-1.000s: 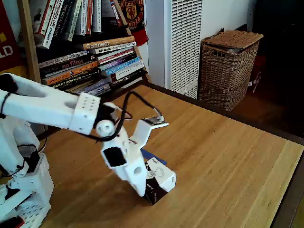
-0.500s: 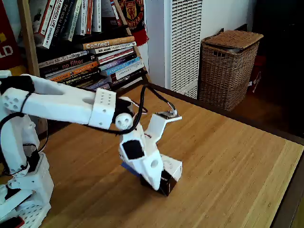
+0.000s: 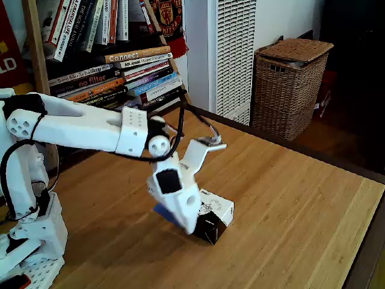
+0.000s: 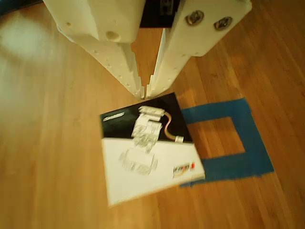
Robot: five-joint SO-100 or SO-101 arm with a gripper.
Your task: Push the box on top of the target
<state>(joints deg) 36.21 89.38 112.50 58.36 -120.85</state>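
The box (image 4: pixel 147 152) has slid further right across the worktop (image 3: pixel 289 198), and the clenched gripper (image 4: pixel 146 93), holding nothing, presses its near edge. It overlaps only the target's (image 4: pixel 248 143) edge, so more pushing looks needed.

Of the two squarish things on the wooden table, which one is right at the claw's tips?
The black-and-white cardboard box; the closed gripper meets its edge. The hollow blue tape square lies flat beside the box.
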